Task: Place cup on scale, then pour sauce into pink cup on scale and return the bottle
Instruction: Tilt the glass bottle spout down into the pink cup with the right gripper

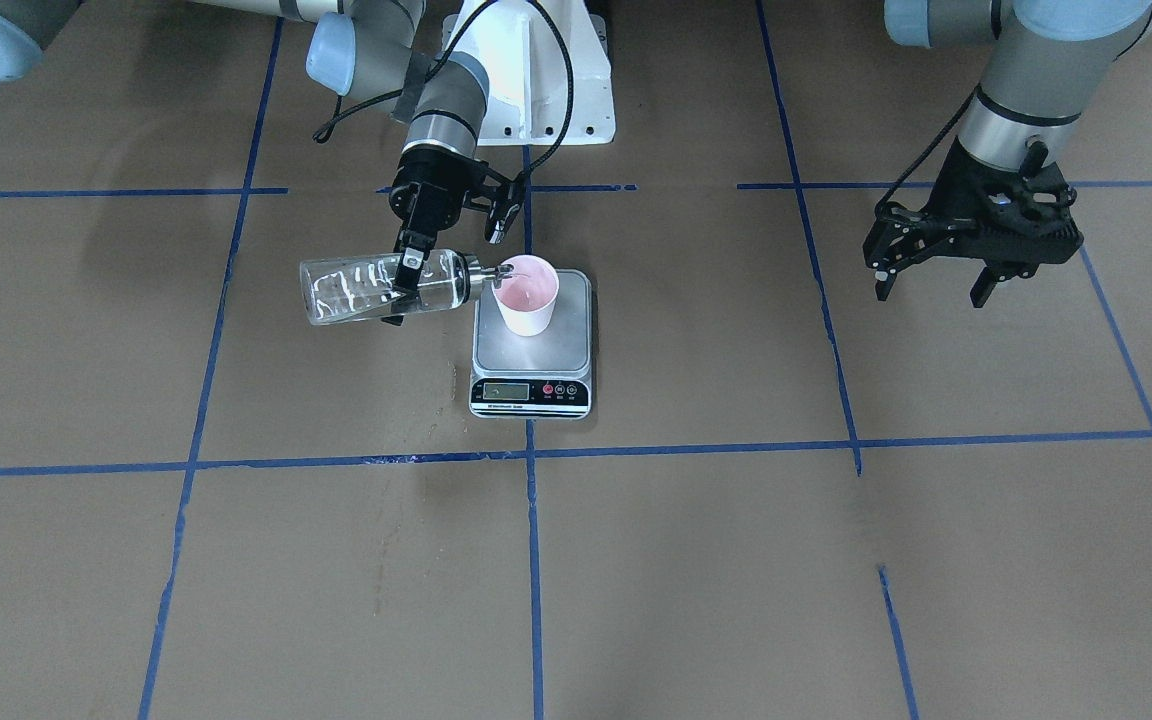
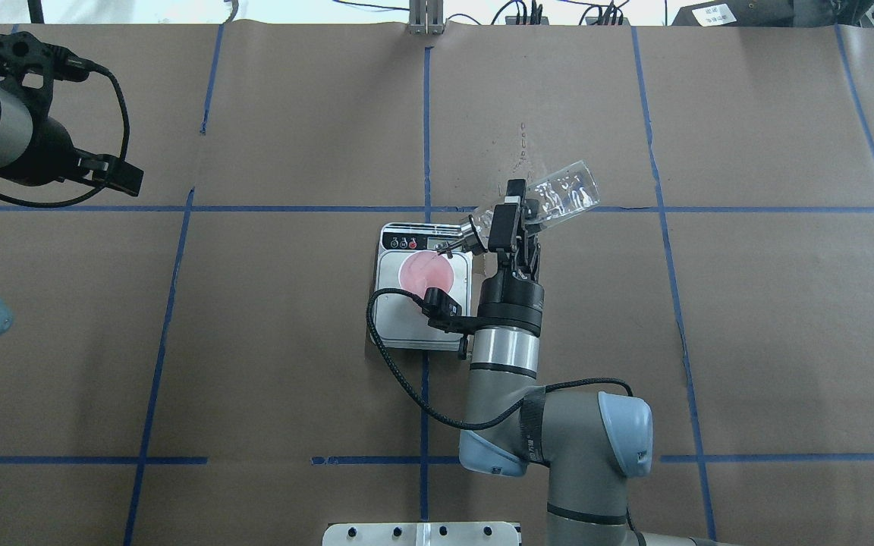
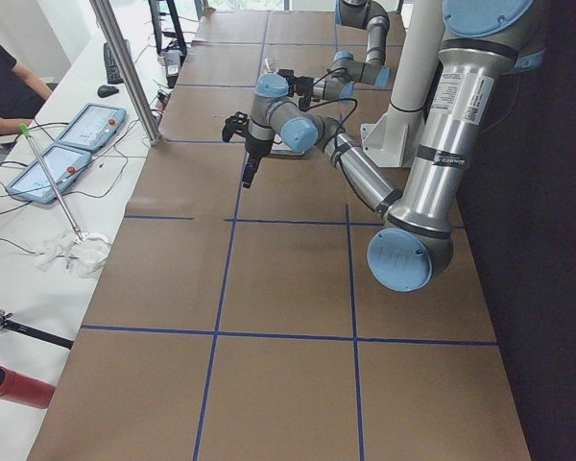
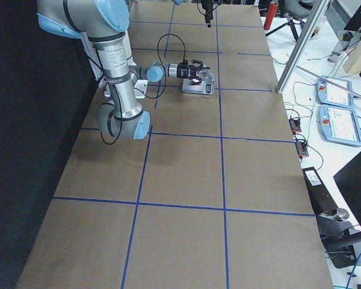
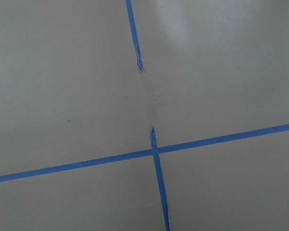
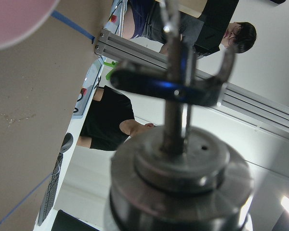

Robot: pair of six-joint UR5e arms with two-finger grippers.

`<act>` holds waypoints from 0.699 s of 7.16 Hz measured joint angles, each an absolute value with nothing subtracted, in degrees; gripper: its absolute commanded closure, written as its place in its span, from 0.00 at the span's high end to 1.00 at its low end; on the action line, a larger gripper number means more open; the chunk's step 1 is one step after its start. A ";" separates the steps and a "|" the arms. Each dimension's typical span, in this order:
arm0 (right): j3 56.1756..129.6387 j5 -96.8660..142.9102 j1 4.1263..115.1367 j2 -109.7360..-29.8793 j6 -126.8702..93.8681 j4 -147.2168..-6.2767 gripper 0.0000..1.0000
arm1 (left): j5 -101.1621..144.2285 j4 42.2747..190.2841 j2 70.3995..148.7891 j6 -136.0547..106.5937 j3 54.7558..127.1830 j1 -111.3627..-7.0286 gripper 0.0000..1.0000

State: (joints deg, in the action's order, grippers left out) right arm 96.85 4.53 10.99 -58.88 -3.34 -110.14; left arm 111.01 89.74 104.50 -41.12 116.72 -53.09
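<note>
The pink cup (image 1: pixel 526 295) stands upright on the silver scale (image 1: pixel 532 350); it also shows in the overhead view (image 2: pixel 425 271) on the scale (image 2: pixel 407 326). My right gripper (image 1: pixel 404 285) is shut on the clear glass bottle (image 1: pixel 366 290), which lies tipped almost level. Its silver spout (image 1: pixel 489 273) reaches over the cup's rim. Clear sauce (image 1: pixel 436 290) shows in the bottle's lower part. In the right wrist view the spout cap (image 6: pixel 178 168) fills the frame and the cup (image 6: pixel 14 19) is a pink blur at top left. My left gripper (image 1: pixel 931 285) is open and empty, well away from the scale.
Brown paper with blue tape lines (image 1: pixel 536 560) covers the table. The white robot base (image 1: pixel 536 80) stands behind the scale. The left wrist view shows only paper and tape (image 5: pixel 154 151). Operators and tablets (image 3: pixel 77 144) are beyond the table's far side.
</note>
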 measured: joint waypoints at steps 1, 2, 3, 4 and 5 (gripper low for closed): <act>96.88 4.39 10.99 -58.85 -2.83 -110.13 0.00 | 111.01 89.74 104.50 -41.13 116.72 -53.09 1.00; 96.90 4.34 10.99 -58.80 -2.45 -110.11 0.00 | 111.00 89.74 104.50 -41.13 116.73 -53.09 1.00; 96.89 4.32 10.99 -58.70 -2.29 -110.03 0.00 | 111.01 89.74 104.50 -41.13 116.77 -53.10 1.00; 96.97 4.36 11.00 -58.56 -2.25 -109.87 0.00 | 111.01 89.74 104.50 -41.13 116.80 -53.11 1.00; 97.05 4.50 11.03 -58.49 -2.26 -109.71 0.00 | 111.00 89.74 104.50 -41.24 116.79 -53.11 1.00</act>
State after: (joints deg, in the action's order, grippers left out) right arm 97.05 4.50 11.03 -58.49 -2.26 -109.71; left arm 111.00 89.74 104.50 -41.24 116.79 -53.11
